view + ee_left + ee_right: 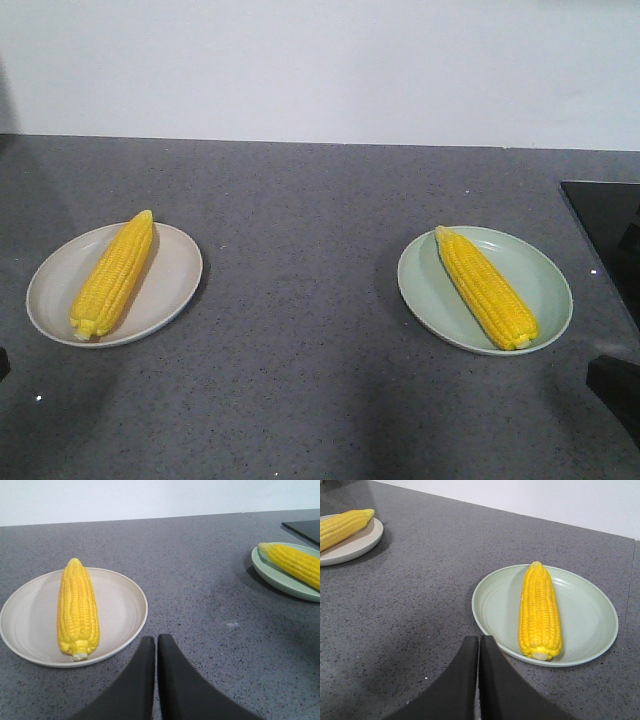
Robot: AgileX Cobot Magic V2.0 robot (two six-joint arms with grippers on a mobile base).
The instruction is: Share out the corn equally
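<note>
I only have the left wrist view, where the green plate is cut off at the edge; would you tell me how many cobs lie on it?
Observer: Just one cob lies on the green plate, its far tip on the rim.
Operator: Thank you. Is the right tool holding anything?
Observer: No, the right tool is shut and empty, with its tips close to that plate's near rim.
Operator: Is any corn lying off the plates?
Observer: None in the front view. The only other cob lies on the beige plate, and the counter between the plates is bare.
</note>
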